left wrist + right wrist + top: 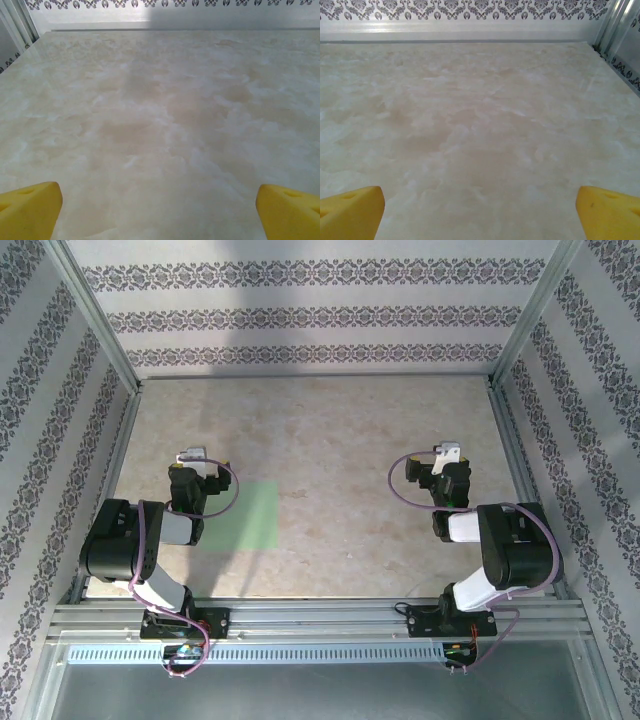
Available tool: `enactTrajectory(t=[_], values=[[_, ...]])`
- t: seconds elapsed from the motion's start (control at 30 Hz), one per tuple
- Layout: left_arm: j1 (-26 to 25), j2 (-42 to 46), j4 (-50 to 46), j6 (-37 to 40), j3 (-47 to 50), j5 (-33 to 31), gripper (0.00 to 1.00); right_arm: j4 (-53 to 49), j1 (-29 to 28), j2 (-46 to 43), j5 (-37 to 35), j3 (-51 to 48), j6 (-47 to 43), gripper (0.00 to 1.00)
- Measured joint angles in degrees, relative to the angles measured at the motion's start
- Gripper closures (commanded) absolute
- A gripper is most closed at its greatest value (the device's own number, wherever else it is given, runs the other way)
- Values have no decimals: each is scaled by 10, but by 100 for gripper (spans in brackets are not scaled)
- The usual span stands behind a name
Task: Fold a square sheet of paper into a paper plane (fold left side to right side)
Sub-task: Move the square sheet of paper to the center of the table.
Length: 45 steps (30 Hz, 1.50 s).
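Evidently no fold is being made yet: the square sheet of paper (248,516) is lying flat on the desk (330,430), its left part slipping under the left arm (185,508). The left jaws and the right jaws are both standing wide, gripping nothing. By my judgement, the next move is calling for lifting the sheet's left edge, which that arm is hiding.
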State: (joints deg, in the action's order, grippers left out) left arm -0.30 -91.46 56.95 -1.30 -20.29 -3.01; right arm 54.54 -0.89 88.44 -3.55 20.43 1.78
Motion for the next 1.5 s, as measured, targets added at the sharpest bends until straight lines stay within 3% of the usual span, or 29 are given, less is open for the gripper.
enactTrajectory(t=[1.03, 1.17, 1.3, 1.5], values=[[0, 5, -4, 0, 0, 0, 0, -16, 0, -8, -1, 2, 2, 2], [0, 101, -87, -5, -1, -3, 0, -107, 0, -90, -3, 15, 9, 2], [0, 225, -250, -25, -70, -3, 0, -227, 0, -204, 1, 70, 29, 2], [0, 304, -445, -108, -143, 28, 0, -399, 0, -318, 38, 138, 91, 2]])
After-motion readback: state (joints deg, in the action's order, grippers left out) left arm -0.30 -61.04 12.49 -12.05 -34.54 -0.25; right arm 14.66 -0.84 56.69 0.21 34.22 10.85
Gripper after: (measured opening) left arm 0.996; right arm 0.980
